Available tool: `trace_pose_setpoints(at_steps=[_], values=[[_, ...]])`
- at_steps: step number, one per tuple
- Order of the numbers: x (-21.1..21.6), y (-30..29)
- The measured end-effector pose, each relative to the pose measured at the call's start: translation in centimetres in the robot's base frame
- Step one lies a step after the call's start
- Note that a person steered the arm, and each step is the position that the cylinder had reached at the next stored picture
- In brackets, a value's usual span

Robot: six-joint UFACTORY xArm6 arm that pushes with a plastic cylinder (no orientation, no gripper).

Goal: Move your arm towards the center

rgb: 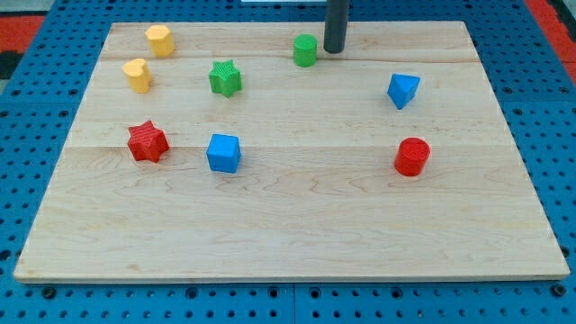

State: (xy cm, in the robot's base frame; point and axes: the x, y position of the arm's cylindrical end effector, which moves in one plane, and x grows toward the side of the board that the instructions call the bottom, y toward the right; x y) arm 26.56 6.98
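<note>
My tip (334, 50) rests on the wooden board (288, 225) near the view's top, just right of centre. A green cylinder (305, 50) stands right beside it on the left, nearly touching. A green star (225, 78) lies further left. A blue cube (223, 153) and a red star (148, 142) sit at the middle left. A blue triangular block (402, 90) is at the right, below and right of the tip. A red cylinder (412, 157) is at the lower right.
A yellow hexagonal block (159, 40) and a yellow heart-like block (138, 75) sit at the top left. The board lies on a blue perforated table (549, 108), with a red area (40, 27) past the top corners.
</note>
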Motion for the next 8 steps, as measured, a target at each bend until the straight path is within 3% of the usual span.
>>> trace_pose_setpoints(at_steps=[1,3,8], values=[[2.4,-0.7],[1.2,-4.9],[3.7,-4.7]])
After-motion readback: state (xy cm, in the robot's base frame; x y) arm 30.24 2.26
